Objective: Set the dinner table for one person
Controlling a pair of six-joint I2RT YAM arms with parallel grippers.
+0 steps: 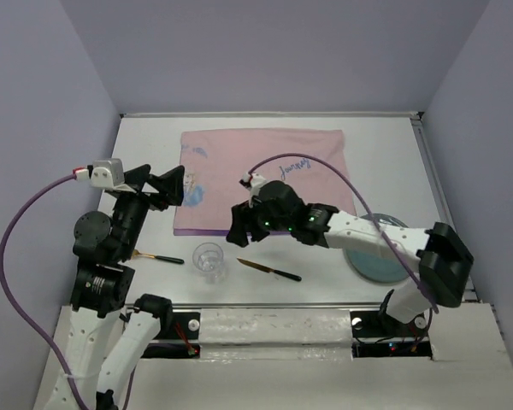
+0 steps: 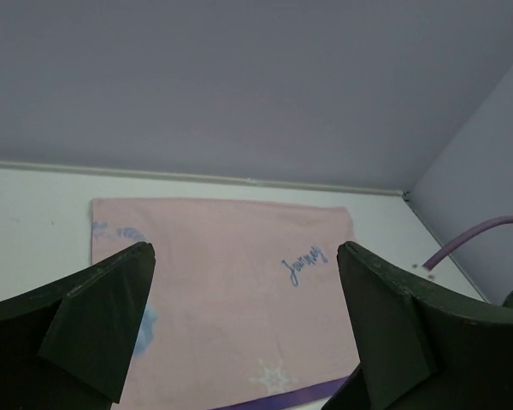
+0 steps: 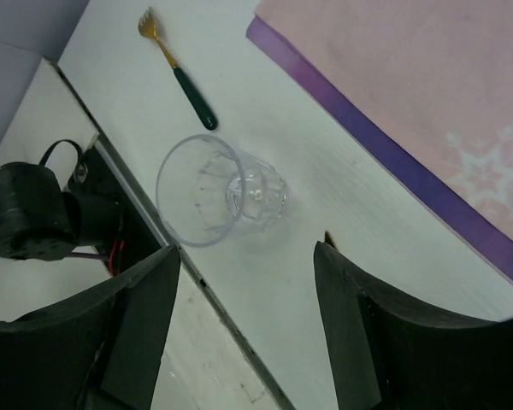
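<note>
Top external view: the white tabletop (image 1: 380, 162) spans the workspace and carries a pink cloth (image 1: 256, 162) (blue script), fork (image 1: 158, 257), glass (image 1: 209, 259), knife (image 1: 269, 270) and bluish plate (image 1: 372, 266). Left pincer (image 1: 175, 185): spread, empty, over the cloth's left edge. Right pincer (image 1: 237, 231): spread, empty, near the glass.

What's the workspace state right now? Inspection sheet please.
Surface: white dinner table, matte, no spills seen.
Job's things: pink cloth lying flat; glass upright, fork to its left and knife to its right, all off the cloth; plate partly under the right arm.
Clutter: nothing seen.
Tools: left tool open, empty; right tool open, empty, near the glass.
Cables: purple cables, one per wrist.
Surroundings: plain lavender walls.
</note>
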